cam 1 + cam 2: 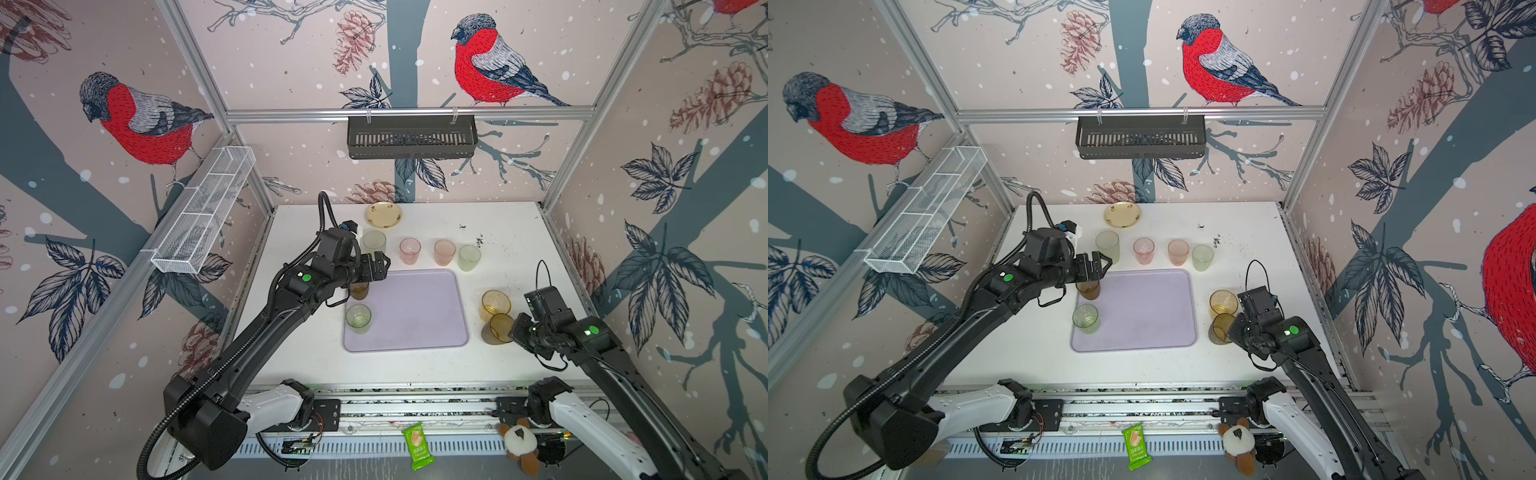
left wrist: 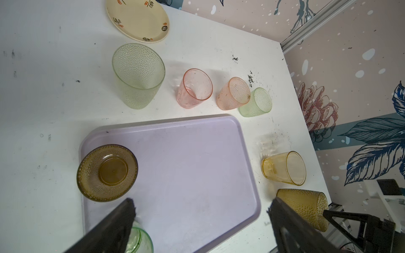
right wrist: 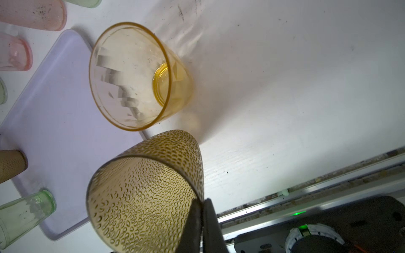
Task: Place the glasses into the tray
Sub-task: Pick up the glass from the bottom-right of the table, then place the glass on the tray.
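Observation:
The lavender tray [image 1: 411, 311] lies mid-table. A brown glass [image 2: 107, 173] stands in its far left corner and a green glass [image 1: 358, 318] in its near left corner. My left gripper [image 1: 380, 266] hangs open above that brown glass, nothing between its fingers [image 2: 122, 219]. Right of the tray stand an amber glass [image 1: 494, 305] and a dimpled brown glass [image 3: 142, 197]. My right gripper [image 3: 202, 202] is shut on that brown glass's rim, one finger inside, one outside. Behind the tray stand a tall frosted green glass [image 1: 374, 245], a pink one [image 1: 410, 250], a peach one [image 1: 444, 252] and a green one [image 1: 469, 257].
A small yellow plate [image 1: 383, 215] sits at the table's back edge. A black slotted basket [image 1: 411, 137] hangs on the back rail and a white mesh basket [image 1: 203, 208] on the left wall. A green packet [image 1: 417, 446] and a plush toy [image 1: 519, 444] lie below the front rail.

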Controlling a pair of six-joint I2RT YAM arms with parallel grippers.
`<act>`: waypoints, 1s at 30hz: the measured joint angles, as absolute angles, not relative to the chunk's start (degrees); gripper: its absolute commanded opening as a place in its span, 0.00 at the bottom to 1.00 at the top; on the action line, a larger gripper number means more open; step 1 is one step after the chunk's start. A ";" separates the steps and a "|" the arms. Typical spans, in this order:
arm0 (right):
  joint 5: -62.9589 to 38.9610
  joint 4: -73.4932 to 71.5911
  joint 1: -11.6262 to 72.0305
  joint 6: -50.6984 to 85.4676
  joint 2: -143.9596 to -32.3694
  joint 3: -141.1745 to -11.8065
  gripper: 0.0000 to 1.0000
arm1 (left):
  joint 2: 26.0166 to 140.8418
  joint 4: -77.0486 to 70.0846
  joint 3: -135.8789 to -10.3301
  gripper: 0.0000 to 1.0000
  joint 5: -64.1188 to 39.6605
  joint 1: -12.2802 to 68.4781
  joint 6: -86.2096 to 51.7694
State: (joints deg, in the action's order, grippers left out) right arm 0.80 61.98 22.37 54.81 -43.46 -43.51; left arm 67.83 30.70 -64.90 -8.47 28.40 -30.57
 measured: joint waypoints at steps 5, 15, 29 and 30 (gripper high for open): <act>3.14 62.59 31.00 57.43 -47.90 -48.10 0.03 | 66.15 30.24 -63.31 0.96 -8.34 27.42 -30.39; 10.87 63.44 45.87 58.02 -62.92 -63.05 0.03 | 64.49 30.17 -62.22 0.96 -7.53 25.47 -30.00; 13.54 61.80 48.84 43.20 -82.39 -84.09 0.03 | 62.65 30.81 -60.42 0.96 -10.55 17.47 -30.00; 13.52 61.69 48.84 42.19 -83.70 -85.56 0.03 | 62.65 31.07 -60.40 0.96 -10.76 17.19 -30.00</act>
State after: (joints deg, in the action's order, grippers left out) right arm 13.52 61.69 48.84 42.19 -83.70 -85.56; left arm 62.65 31.07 -60.40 -10.76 17.19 -30.00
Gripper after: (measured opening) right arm 0.059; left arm 0.963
